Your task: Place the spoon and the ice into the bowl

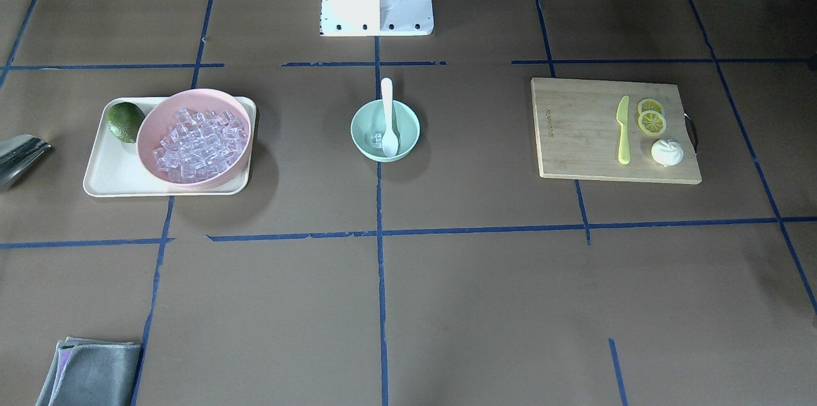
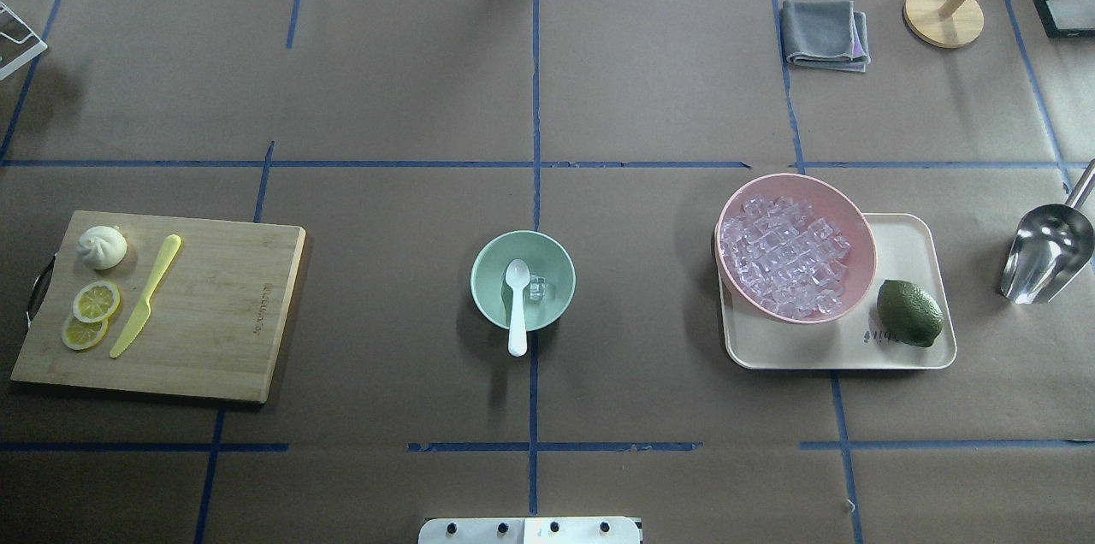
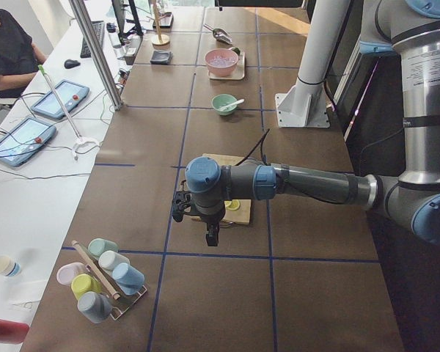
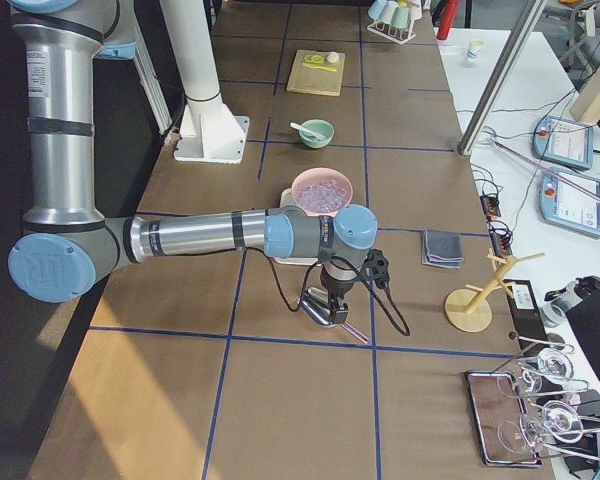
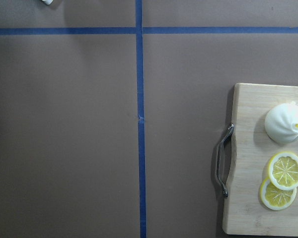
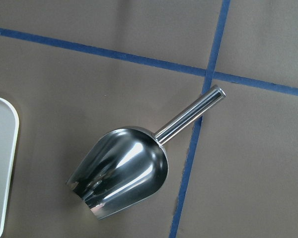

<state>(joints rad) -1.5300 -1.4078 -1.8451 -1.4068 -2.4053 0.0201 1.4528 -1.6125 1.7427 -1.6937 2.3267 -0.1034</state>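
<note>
The spoon (image 2: 517, 298) and an ice cube (image 2: 536, 288) lie in the bowl (image 2: 489, 294), far from the left gripper (image 3: 212, 236) and right gripper (image 4: 326, 296). Whether either is open or closed, I cannot tell.

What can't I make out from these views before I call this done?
- The fingers of the left gripper and right gripper: they appear only in the side views, small, and neither wrist view shows fingers.
- The metal scoop: cut off by the front-facing view's left edge.
</note>
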